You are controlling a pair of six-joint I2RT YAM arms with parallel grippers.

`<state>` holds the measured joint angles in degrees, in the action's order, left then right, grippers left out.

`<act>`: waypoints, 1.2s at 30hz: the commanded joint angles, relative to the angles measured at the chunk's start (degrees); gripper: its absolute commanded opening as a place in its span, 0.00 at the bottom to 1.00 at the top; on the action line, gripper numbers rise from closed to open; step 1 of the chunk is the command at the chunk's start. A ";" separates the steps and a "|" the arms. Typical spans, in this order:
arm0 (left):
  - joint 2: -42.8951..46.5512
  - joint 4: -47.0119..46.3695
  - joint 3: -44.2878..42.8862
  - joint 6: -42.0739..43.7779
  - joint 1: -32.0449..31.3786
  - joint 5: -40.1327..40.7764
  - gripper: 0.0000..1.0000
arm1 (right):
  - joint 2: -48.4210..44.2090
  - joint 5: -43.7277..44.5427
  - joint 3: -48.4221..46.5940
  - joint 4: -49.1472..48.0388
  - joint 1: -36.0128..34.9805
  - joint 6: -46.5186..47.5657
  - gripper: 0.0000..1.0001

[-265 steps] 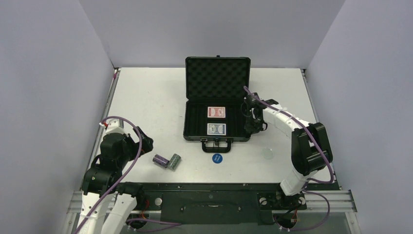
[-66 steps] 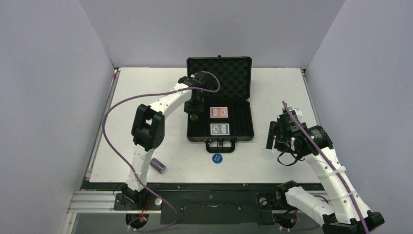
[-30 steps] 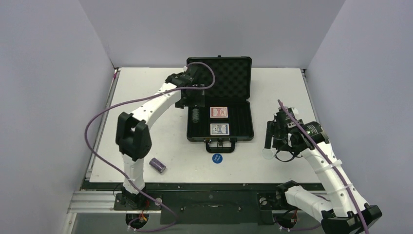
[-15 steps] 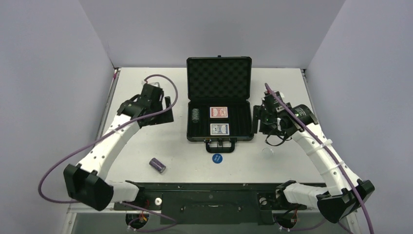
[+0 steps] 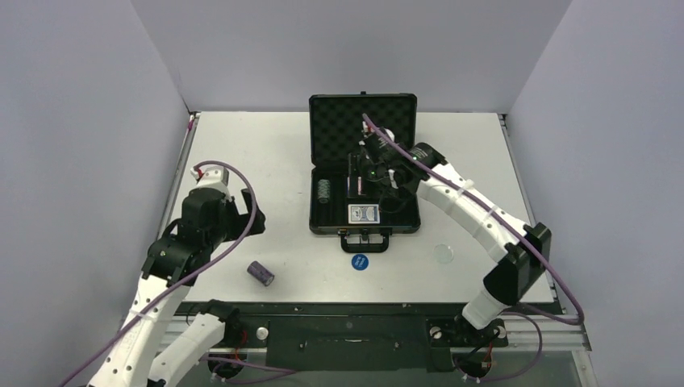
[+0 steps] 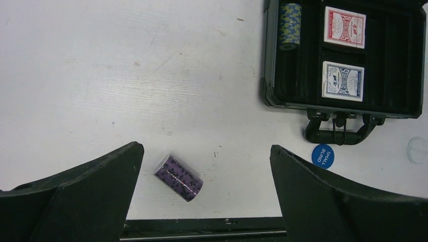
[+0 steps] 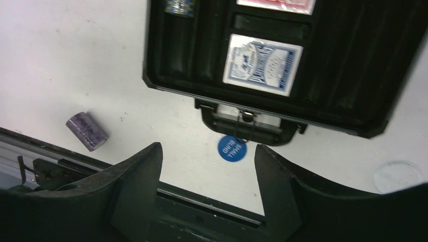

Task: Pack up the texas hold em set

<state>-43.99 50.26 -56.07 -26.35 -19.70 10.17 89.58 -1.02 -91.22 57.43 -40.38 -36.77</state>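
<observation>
- Nearest the arm bases, 1 purple chip stack (image 6: 178, 171) lies on its side on the table (image 5: 242, 153), outside the case and well left of its handle (image 5: 362, 239).
- The left gripper (image 6: 204, 151) hangs above that stack, jaws spread wide and holding nothing.
- A pinch from here could go wrong: a roll lying on its side may trundle off or burst into loose chips if the fingers catch it off-centre.
- The blue disc (image 5: 360, 261) sits just in front of the handle. The clear disc (image 5: 442, 253) lies further right, also unpacked.
- Both discs lie flat and thin, so fingertips may skate over them; the clear one is hard to make out against the white top.
- The black case (image 5: 363, 125) stands open mid-table, holding 1 chip stack (image 5: 323, 189), the blue deck (image 5: 362, 213) and the red deck (image 6: 344, 27).
- The right gripper (image 5: 355, 173) hovers over the case interior, jaws parted and empty; a low pass risks dislodging a deck or shoving the case.
</observation>
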 commanded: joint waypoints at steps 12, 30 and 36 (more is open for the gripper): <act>20.18 -4.71 11.34 -5.98 0.32 2.78 0.96 | 17.74 -7.60 -7.36 -14.46 -3.84 -9.11 0.41; 27.21 -7.58 15.18 -6.10 0.62 4.39 0.96 | 34.10 -7.95 -14.99 -17.60 -3.25 -13.42 0.25; 27.28 -7.64 15.35 -6.08 1.31 4.33 0.96 | 38.77 -7.93 -19.42 -17.07 -1.99 -14.37 0.19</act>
<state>-16.73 46.02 -40.77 -32.38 -19.29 14.17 126.76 -9.39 -106.67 41.23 -43.46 -50.06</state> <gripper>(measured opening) 0.965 0.205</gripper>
